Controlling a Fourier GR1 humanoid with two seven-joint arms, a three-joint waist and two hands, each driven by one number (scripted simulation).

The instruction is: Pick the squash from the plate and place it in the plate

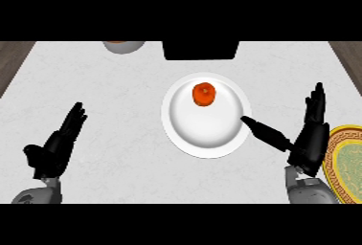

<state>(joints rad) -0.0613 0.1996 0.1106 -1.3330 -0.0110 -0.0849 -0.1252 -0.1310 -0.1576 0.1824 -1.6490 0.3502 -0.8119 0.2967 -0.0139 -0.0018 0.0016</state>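
Note:
An orange squash (204,94) lies on the far part of a white plate (205,129) at the counter's middle. A second plate (345,165), green with a yellow patterned rim, is cut off by the right edge. My right hand (310,141) stands between the two plates, fingers straight and pointing away, its thumb stretched left to the white plate's rim. It is open and holds nothing. My left hand (56,146) rests open at the lower left, well apart from both plates.
A grey bowl (124,46) shows at the counter's far edge, left of a black block (200,50). Dark wooden floor borders the counter at the top corners. Bare marble lies between my left hand and the white plate.

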